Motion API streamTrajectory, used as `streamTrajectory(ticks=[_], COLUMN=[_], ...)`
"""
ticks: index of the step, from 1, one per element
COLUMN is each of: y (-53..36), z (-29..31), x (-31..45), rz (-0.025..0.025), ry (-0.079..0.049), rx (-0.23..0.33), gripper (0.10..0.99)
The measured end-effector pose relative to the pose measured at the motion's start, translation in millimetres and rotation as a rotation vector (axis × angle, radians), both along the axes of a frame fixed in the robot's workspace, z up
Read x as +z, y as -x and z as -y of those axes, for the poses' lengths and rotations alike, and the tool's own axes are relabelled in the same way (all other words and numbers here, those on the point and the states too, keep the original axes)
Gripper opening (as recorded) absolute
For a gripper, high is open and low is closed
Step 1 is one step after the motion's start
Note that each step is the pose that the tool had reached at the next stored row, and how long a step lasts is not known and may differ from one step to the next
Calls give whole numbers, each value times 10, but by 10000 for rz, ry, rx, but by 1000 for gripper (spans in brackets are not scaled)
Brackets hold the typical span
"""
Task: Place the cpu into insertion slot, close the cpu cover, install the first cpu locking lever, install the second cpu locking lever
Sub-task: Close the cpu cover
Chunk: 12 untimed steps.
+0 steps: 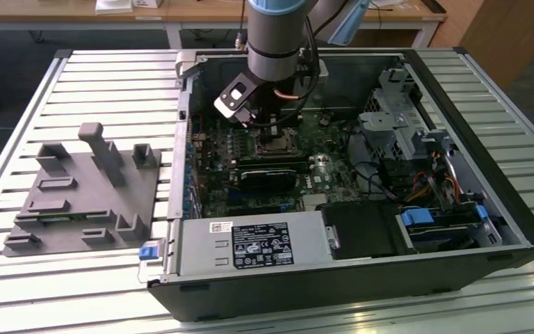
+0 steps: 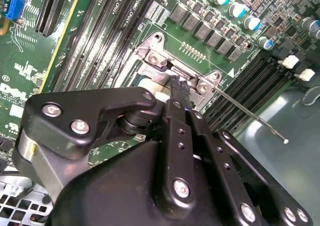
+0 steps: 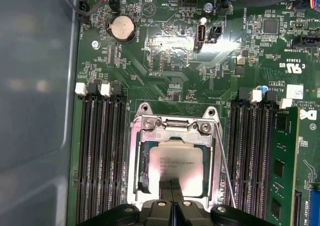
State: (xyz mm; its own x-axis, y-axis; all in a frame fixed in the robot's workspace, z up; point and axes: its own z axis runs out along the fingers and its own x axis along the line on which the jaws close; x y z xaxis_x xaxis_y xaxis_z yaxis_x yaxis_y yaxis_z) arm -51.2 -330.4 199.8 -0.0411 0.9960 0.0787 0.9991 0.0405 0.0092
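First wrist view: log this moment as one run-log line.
cpu in insertion slot | cpu cover down | gripper at cpu edge, jaws shut | locking lever unlatched

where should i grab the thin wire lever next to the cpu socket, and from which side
Grip the lever near its free end. It is a thin straight rod slanting out from the insertion slot over the memory slots, so that end seems clear. Come from above, closing across the rod.

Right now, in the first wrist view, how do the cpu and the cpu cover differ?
The cpu is a solid, matt grey square; the cpu cover is a shinier frame with an open middle. The cpu cover is larger and rings the cpu. Both are flat, squarish metal.
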Motion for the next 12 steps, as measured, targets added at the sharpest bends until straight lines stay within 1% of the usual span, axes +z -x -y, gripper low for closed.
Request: streamTrajectory(ticks=[7,9,12], y=[-49,-51,-49], z=[-38,-42,-40], x=[-15,0,46], rz=[4,14,4], ry=[-4,-22,-6], rx=[0,1,0], gripper=[122,122,122])
